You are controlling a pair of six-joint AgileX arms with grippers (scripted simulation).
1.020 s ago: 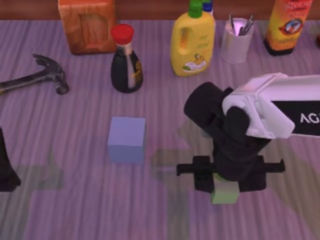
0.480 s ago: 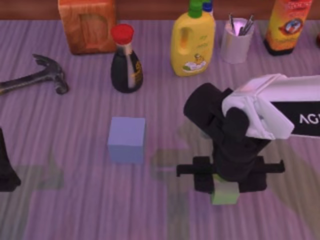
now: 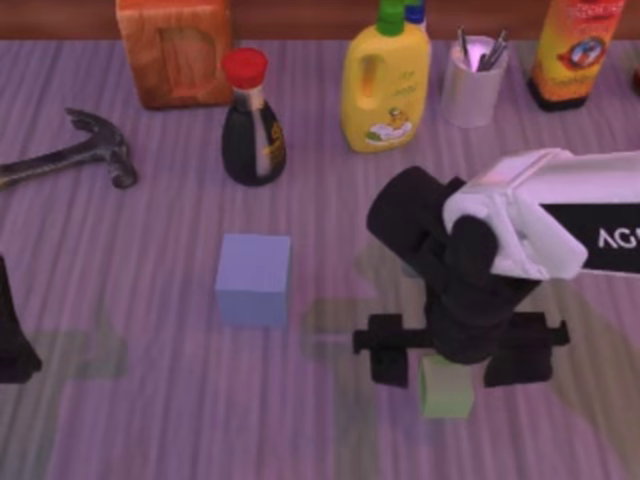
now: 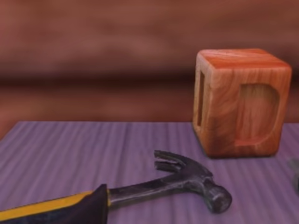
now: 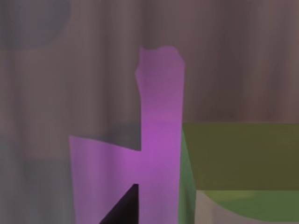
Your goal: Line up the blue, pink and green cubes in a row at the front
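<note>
The periwinkle blue cube [image 3: 254, 279] rests on the purple table left of centre. At the front right sits the small pale olive green cube [image 3: 447, 390], also seen close up in the right wrist view [image 5: 238, 156]. My right gripper [image 3: 455, 366] hangs straight over it, open, its two dark fingers [image 3: 390, 364] spread wide to either side and clear of the cube. One dark fingertip [image 5: 124, 207] shows in the right wrist view. The pink cube is out of view. My left arm [image 3: 12, 340] is parked at the table's left edge.
Along the back stand a wooden box [image 3: 175, 50], a dark sauce bottle with a red cap [image 3: 252, 120], a yellow detergent bottle [image 3: 387, 85], a cup of utensils [image 3: 475, 80] and an orange bottle [image 3: 575, 50]. A hammer [image 3: 75, 155] lies at the back left.
My right gripper's fingers have spread apart and let go of the green cube, which stays on the table beneath it. The blue cube and left arm have not moved.
</note>
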